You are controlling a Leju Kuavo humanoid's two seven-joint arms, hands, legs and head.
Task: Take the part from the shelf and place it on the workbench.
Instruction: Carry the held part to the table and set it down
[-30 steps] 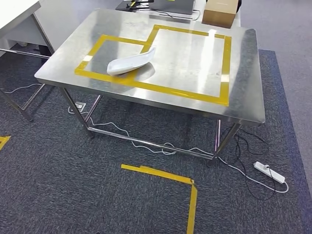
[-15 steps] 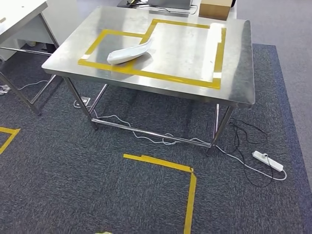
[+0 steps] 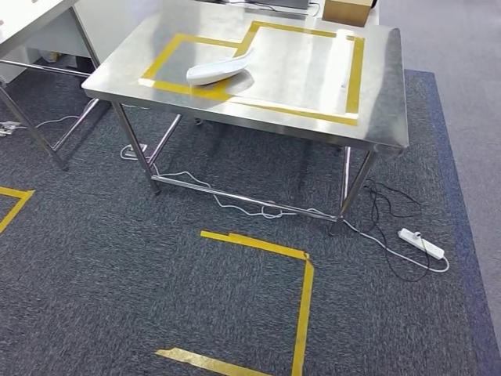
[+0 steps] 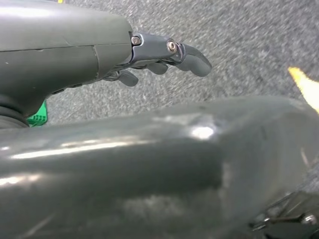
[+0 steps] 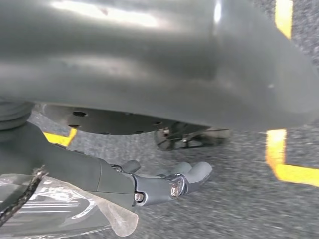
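A white curved part (image 3: pixel 220 69) lies on the steel workbench (image 3: pixel 381 86), across the near edge of the yellow tape outline (image 3: pixel 355 74), towards the bench's left side. In the left wrist view my left hand (image 4: pixel 165 56) hangs over the grey carpet with its fingers stretched out and nothing in them. My right hand (image 5: pixel 165 181) also hangs over the carpet, its fingers extended and holding nothing.
Yellow tape lines (image 3: pixel 304 298) mark the carpet in front of the bench. A white power strip (image 3: pixel 420 244) and cables (image 3: pixel 254 207) lie under and right of the bench. A cardboard box (image 3: pixel 348 9) sits beyond its far edge. Another table (image 3: pixel 23 23) stands at left.
The whole picture has shifted: the camera has drawn back, so the bench sits higher in view and more taped floor shows. The white part stays where it lay on the bench.
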